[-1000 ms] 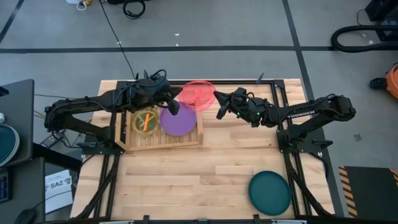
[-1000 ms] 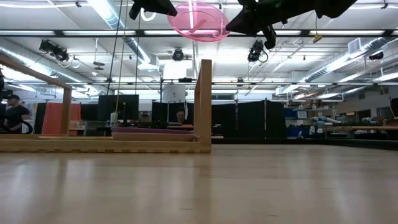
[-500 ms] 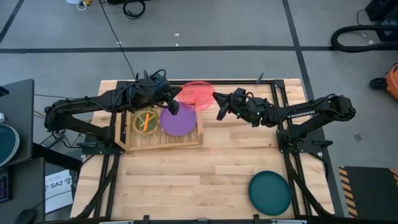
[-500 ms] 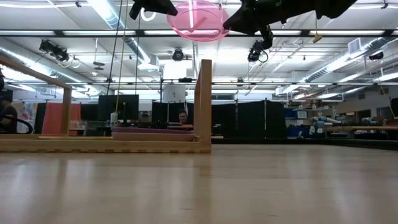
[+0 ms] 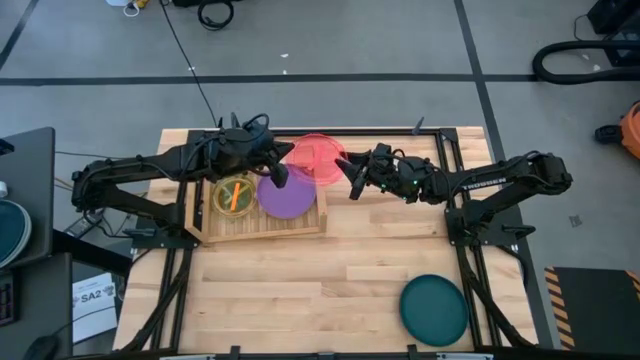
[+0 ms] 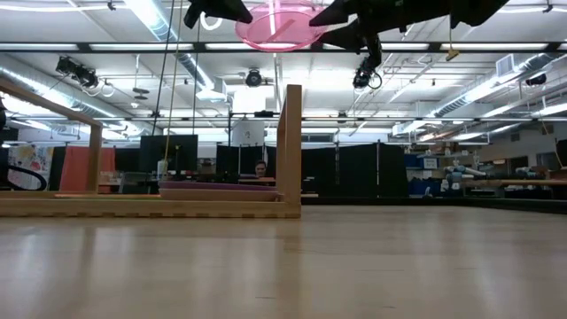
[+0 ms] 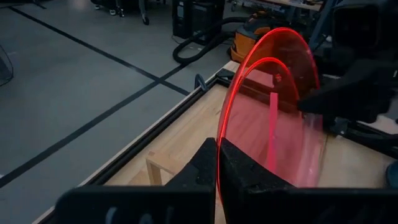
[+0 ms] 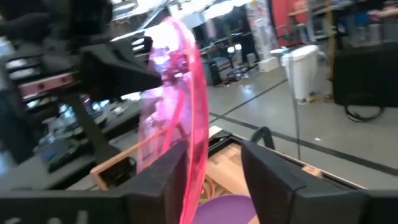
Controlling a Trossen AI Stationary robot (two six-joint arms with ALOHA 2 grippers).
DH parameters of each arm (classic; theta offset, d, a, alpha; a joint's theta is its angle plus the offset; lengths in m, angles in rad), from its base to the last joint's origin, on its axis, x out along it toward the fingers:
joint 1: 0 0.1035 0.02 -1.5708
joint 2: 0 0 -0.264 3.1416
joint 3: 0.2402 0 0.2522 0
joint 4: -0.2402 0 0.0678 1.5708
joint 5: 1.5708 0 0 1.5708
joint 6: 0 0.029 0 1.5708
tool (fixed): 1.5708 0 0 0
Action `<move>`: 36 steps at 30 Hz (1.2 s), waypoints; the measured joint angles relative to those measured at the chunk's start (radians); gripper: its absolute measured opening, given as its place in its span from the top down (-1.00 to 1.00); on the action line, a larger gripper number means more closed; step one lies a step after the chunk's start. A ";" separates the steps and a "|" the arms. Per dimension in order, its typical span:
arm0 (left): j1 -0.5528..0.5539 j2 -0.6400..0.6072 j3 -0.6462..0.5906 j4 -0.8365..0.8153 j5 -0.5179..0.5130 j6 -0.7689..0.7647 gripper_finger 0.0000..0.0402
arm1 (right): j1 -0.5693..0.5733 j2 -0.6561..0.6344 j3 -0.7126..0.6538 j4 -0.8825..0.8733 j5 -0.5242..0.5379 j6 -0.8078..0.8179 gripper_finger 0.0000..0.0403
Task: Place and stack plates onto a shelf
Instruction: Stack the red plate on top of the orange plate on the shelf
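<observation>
Glossy translucent plastic pink plate [image 5: 318, 155]; light, slatted wooden shelf [image 5: 210, 228].

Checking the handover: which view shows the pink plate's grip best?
Left wrist view: the left gripper is shut on the pink plate rim. Right wrist shows the right gripper open astride its edge. High and low views show only its position, held above the shelf.

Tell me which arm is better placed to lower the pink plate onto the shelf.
Left. The left gripper is shut on the translucent pink round plastic plate beside the light wooden slatted shelf. The right gripper has open jaws around the plate's opposite rim.
</observation>
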 joint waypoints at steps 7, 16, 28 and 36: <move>0.000 0.000 0.000 -0.030 -0.001 0.000 0.96 | 0.000 -0.022 0.000 -0.003 -0.156 -0.129 0.01; 0.003 -0.003 0.000 -0.159 0.046 -0.010 0.96 | 0.000 -0.136 0.000 -0.192 -0.263 -0.147 -0.04; 0.085 -0.056 -0.001 -0.455 0.163 0.011 0.96 | 0.001 -0.304 0.000 -0.549 -0.270 -0.143 -0.04; 0.195 -0.117 -0.001 -0.677 0.251 0.181 0.96 | 0.001 -0.311 0.000 -0.600 -0.345 -0.143 -0.04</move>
